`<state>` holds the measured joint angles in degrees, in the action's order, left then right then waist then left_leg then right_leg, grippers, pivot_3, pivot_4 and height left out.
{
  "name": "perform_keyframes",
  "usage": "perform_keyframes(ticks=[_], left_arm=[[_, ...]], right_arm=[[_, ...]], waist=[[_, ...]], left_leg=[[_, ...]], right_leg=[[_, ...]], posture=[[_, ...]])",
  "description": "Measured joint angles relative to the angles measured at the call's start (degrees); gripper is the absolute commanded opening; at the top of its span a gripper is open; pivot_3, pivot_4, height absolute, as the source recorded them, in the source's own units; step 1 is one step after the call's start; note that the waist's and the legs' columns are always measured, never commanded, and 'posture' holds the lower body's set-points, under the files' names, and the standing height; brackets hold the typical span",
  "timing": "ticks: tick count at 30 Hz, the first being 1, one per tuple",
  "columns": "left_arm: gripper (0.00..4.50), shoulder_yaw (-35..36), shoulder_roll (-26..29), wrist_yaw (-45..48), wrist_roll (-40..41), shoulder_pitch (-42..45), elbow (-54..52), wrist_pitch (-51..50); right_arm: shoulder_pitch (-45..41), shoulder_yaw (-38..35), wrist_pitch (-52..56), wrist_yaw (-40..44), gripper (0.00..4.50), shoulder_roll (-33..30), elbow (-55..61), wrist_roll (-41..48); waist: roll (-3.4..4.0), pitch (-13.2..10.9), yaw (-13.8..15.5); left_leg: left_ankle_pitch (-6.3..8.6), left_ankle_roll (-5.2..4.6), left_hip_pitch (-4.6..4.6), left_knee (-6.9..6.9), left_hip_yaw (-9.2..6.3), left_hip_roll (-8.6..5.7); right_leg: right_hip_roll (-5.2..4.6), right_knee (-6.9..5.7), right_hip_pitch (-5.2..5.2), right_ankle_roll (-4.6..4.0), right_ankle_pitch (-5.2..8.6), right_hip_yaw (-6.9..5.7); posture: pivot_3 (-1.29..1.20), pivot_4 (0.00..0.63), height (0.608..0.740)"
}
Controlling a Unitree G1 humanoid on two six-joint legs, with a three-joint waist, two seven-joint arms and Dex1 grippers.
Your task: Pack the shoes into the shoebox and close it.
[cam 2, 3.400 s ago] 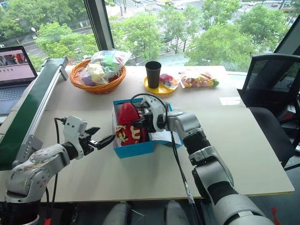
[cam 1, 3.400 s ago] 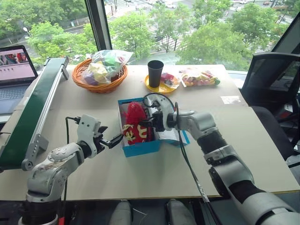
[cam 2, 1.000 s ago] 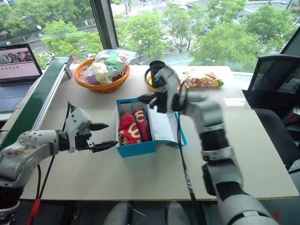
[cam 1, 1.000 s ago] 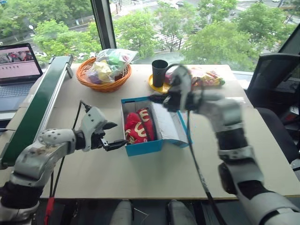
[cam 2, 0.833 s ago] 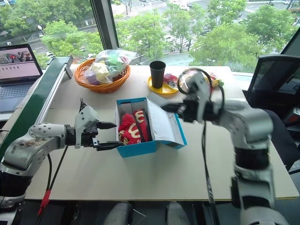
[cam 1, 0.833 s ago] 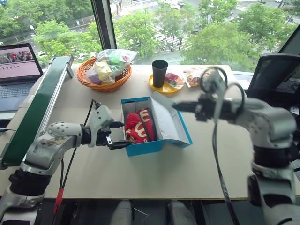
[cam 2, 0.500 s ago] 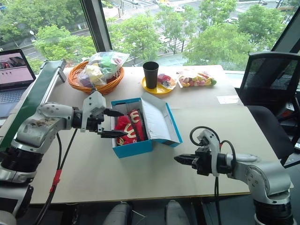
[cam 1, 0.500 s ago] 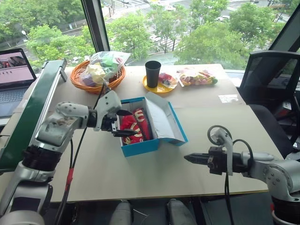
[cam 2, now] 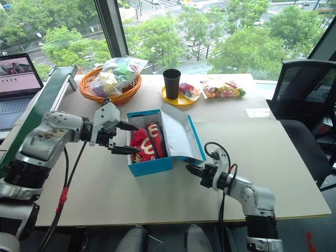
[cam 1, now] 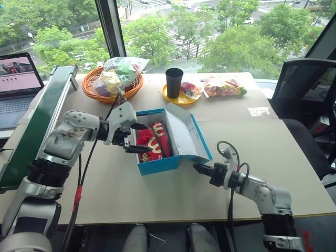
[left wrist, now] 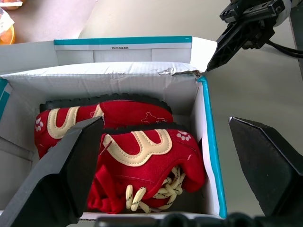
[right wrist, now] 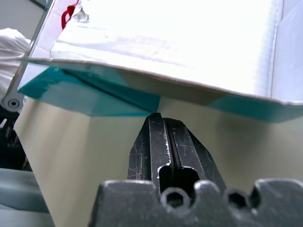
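Note:
The turquoise shoebox (cam 1: 157, 165) stands open mid-table, its white-lined lid (cam 1: 185, 134) leaning out to the right. Both red shoes (cam 1: 153, 140) with cream markings lie side by side inside, seen close up as shoes (left wrist: 135, 153) in the left wrist view. My left gripper (cam 1: 149, 138) is open at the box's left side, its fingers (left wrist: 71, 175) spread over the shoes without touching them. My right gripper (cam 1: 196, 167) is shut and empty, low over the table right of the box. Its tip (right wrist: 160, 117) sits just under the lid's lower edge (right wrist: 142, 85).
At the back stand an orange wicker basket (cam 1: 111, 90) with a clear bag, a black cup (cam 1: 174, 82) on a yellow plate, and a bag of sweets (cam 1: 223, 86). A green conveyor (cam 1: 37, 121) and a laptop (cam 1: 18, 79) are at left, a black chair (cam 1: 307, 89) at right.
My right arm swung down from above the box to table level beside it, its shut tip now under the lid's edge. My left gripper moved in over the shoes, still open.

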<state>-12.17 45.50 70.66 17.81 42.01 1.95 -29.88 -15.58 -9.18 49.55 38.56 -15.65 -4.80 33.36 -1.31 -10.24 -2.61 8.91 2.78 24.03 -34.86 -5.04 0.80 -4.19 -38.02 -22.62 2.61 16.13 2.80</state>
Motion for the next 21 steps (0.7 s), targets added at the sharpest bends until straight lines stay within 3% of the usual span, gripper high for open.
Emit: perform_keyframes(ticks=[5, 10, 16, 21], left_arm=[[4.50, 0.0, 1.2, 0.5, -1.8, -0.4, 0.1, 1.7], [4.50, 0.0, 1.7, 1.4, -2.0, -0.4, 0.9, 2.3], [4.50, 0.1, 1.9, 1.8, -2.0, -0.3, 1.4, 2.4], [4.50, 0.1, 1.9, 1.7, -2.1, -0.3, 1.4, 2.4]], right_arm=[[-1.8, -3.3, -8.0, 1.5, 0.04, 2.3, -8.9, 1.2], [-3.5, -15.1, -11.4, 2.0, 0.04, 5.4, -17.1, 10.7], [-2.9, -20.0, -9.7, 1.9, 0.04, 5.4, -10.9, 19.0], [-4.2, -18.2, -5.1, 0.5, 0.04, 4.4, -1.3, 24.2]], waist=[[-0.07, 0.0, 0.0], [-0.17, 0.1, 0.5], [-0.03, 0.0, -0.4], [0.00, 0.0, -0.6]], left_leg=[[0.00, 0.00, -0.33, -0.03, 0.00, 0.00], [0.00, 0.01, -0.65, 0.01, 0.01, 0.02], [0.00, 0.00, -0.28, 0.08, 0.02, 0.02], [0.00, 0.00, -0.29, 0.04, 0.03, 0.03]], right_leg=[[-0.01, 0.03, 0.38, 0.03, -0.01, -0.01], [-0.01, 0.03, 0.64, 0.04, 0.00, -0.01], [0.00, -0.04, 0.23, -0.08, -0.07, 0.03], [0.01, -0.05, 0.25, 0.02, -0.01, 0.03]], posture=[[0.00, 0.150, 0.740], [0.00, 0.150, 0.740], [0.00, 0.150, 0.740], [0.00, 0.150, 0.740]])
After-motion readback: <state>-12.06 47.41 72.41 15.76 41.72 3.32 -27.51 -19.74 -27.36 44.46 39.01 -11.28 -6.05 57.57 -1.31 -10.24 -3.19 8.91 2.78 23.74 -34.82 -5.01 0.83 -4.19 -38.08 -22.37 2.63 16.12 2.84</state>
